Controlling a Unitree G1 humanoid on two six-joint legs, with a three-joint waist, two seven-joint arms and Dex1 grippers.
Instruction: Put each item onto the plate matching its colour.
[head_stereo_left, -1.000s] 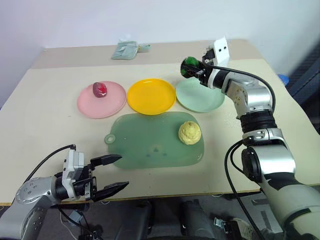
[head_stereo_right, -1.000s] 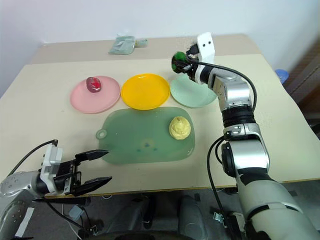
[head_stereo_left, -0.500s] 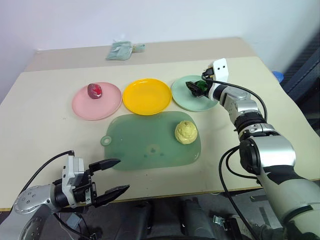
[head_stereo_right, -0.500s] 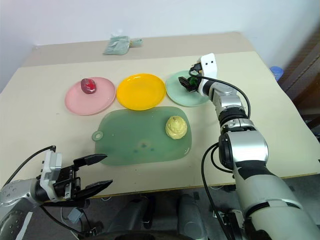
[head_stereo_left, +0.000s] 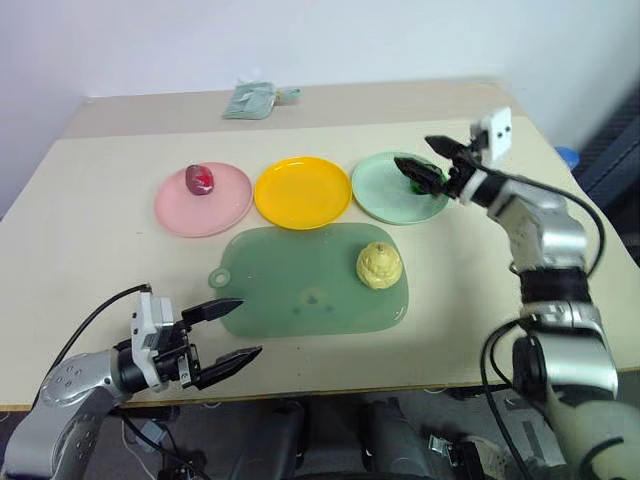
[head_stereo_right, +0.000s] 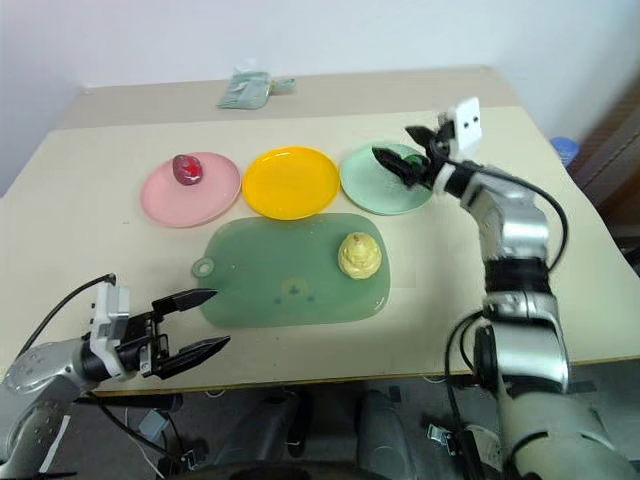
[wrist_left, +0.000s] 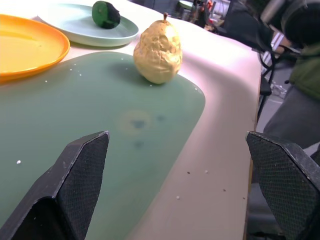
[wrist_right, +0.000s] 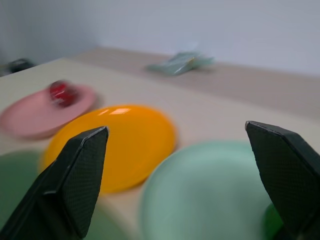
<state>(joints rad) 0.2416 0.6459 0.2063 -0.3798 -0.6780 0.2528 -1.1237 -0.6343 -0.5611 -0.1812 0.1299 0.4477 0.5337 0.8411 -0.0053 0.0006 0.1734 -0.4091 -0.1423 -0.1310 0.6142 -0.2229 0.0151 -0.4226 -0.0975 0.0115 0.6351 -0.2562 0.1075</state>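
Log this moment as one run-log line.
green fruit: on mint plate | red fruit: on pink plate | yellow fruit: on mat | right gripper: open

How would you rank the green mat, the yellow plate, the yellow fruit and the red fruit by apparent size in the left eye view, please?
1. Green mat, clearly largest.
2. Yellow plate.
3. Yellow fruit.
4. Red fruit, smallest; it lies farther from the camera, which may exaggerate the gap with the yellow fruit.

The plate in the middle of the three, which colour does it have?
The middle plate is yellow-orange, clearest in the left eye view.
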